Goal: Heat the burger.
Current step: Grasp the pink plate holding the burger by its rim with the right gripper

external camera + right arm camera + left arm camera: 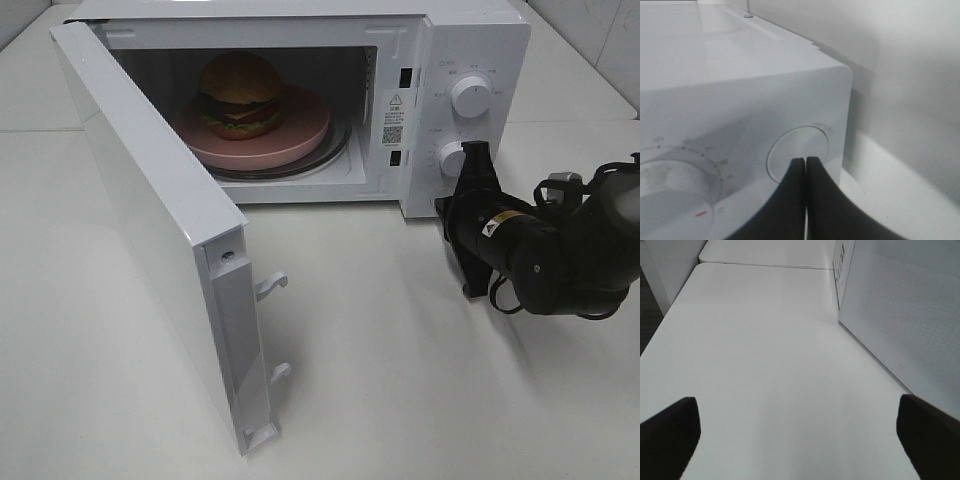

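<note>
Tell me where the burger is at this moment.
In the exterior high view the burger sits on the pink plate inside the microwave, upper left of centre, behind the swung-open door.

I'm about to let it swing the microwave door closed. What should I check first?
1. Burger sits on the pink plate inside the microwave: ok.
2. Door shut: not ok, it stands wide open.
3. Left claw open, beside the door's outer face: ok.
4. Right claw shut, tips at the round button, off the door's path: ok.
5. Dial setting: cannot tell.
</note>
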You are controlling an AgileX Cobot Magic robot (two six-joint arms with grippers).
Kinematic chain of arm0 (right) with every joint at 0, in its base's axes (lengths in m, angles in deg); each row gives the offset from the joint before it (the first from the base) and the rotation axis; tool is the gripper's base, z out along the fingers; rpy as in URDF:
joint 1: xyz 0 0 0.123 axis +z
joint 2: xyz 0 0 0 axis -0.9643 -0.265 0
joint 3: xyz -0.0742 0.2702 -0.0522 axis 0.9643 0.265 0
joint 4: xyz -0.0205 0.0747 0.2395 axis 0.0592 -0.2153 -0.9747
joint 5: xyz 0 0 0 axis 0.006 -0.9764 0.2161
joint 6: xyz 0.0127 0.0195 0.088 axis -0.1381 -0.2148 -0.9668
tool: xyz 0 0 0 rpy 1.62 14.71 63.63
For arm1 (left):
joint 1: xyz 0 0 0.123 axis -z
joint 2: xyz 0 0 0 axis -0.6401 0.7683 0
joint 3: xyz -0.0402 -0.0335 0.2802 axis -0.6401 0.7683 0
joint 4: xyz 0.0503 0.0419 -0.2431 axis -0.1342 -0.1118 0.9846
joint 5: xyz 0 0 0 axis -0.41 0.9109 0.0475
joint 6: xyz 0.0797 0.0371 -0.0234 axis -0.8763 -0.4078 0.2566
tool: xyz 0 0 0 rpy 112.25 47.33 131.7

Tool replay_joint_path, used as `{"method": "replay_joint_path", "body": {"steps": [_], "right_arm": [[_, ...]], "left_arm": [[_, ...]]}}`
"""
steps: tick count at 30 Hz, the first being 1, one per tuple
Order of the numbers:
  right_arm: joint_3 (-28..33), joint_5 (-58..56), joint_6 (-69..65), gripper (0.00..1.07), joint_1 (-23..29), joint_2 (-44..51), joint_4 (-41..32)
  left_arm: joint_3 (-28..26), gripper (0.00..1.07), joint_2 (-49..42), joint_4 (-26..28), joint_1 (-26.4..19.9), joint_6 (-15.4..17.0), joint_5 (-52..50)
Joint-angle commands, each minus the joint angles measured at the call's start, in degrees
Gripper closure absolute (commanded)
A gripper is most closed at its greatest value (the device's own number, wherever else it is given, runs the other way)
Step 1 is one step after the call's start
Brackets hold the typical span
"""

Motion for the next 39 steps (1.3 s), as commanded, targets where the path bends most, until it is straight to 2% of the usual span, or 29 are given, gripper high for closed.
{"method": "replay_joint_path", "body": {"steps": [1, 14, 22, 26, 28, 29, 31, 32, 34, 35, 36, 38, 39], "right_arm": [[1.15, 0.74, 0.80, 1.07, 0.17, 2.06, 0.29], [7.56, 0.57, 1.38, 1.07, 0.17, 7.16, 0.52], [15.99, -1.89, 10.26, 1.07, 0.17, 15.58, 6.13], [19.42, -12.15, 20.23, 1.07, 0.17, 21.72, 7.39], [19.54, -14.50, 22.35, 1.07, 0.17, 23.15, 7.39], [19.42, -20.63, 28.93, 1.07, 0.17, 26.13, 7.33], [19.31, -22.98, 32.72, 1.07, 0.17, 27.33, 7.10], [18.45, -29.45, 39.59, 1.07, 0.17, 29.97, 5.90], [17.70, -33.17, 43.72, 1.07, 0.17, 31.40, 5.33], [15.99, -40.28, 52.08, 1.07, 0.17, 34.03, 4.98], [15.99, -40.28, 52.08, 1.07, 0.17, 34.03, 4.98], [12.32, -52.31, 66.75, 1.07, 0.17, 36.67, 4.98], [12.32, -52.31, 66.75, 1.07, 0.17, 36.67, 4.98]], "left_arm": [[0.11, 0.06, -0.86, -0.34, -0.11, 0.17, -0.17], [0.11, 0.06, -0.86, -0.34, -0.11, 0.17, -0.17], [0.11, 0.06, -0.86, -0.34, -0.11, 0.17, -0.17], [0.11, 0.06, -0.86, -0.34, -0.11, 0.17, -0.17], [0.11, 0.06, -0.86, -0.34, -0.11, 0.17, -0.17], [0.11, 0.06, -0.86, -0.34, -0.11, 0.17, -0.17], [0.11, 0.06, -0.86, -0.34, -0.11, 0.17, -0.17], [0.11, 0.06, -0.86, -0.34, -0.11, 0.17, -0.17], [0.11, 0.06, -0.86, -0.34, -0.11, 0.17, -0.17], [0.11, 0.06, -0.86, -0.34, -0.11, 0.17, -0.17], [0.11, 0.06, -0.86, -0.34, -0.11, 0.17, -0.17], [0.11, 0.06, -0.86, -0.34, -0.11, 0.17, -0.17], [0.11, 0.06, -0.86, -0.34, -0.11, 0.17, -0.17]]}}
